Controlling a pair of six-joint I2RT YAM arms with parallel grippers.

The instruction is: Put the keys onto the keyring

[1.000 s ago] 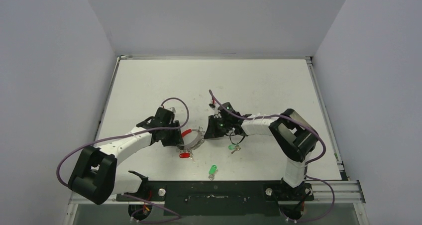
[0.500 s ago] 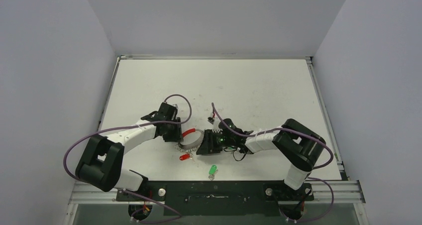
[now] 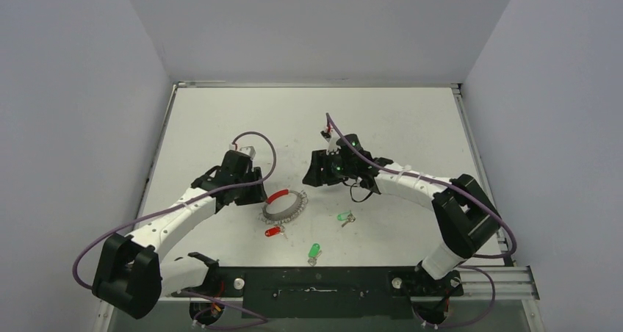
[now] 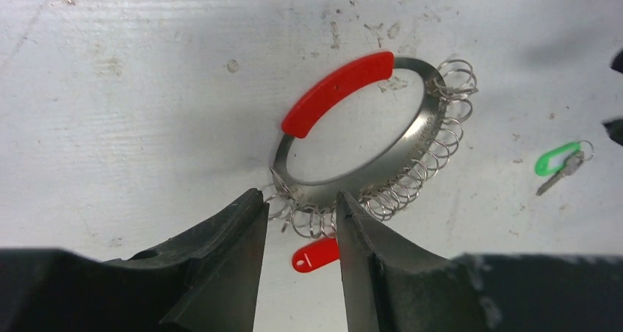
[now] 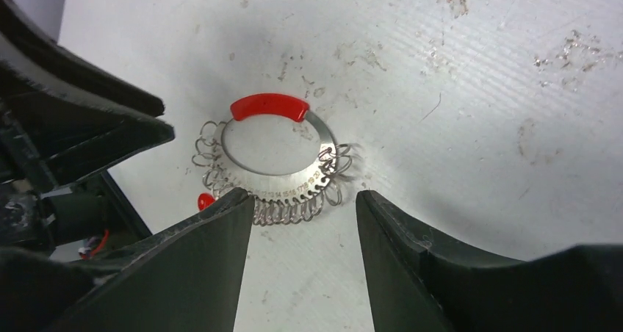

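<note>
Right gripper [image 3: 317, 175] had lifted back toward centre frame, jaws spread, empty; left gripper [image 3: 256, 194] also spread beside the keyring [image 3: 284, 206]. Both keys [image 3: 343, 217] remained unthreaded.

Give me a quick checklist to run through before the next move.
1. Right gripper open and empty: ok.
2. Large silvery keyring with red sleeve resting on the white table: ok.
3. Left gripper holding the keyring: cannot tell; its jaws flank the wire loops.
4. Green-headed metal keys lying free on the table: ok.
5. Any green key on the keyring: not ok.
</note>
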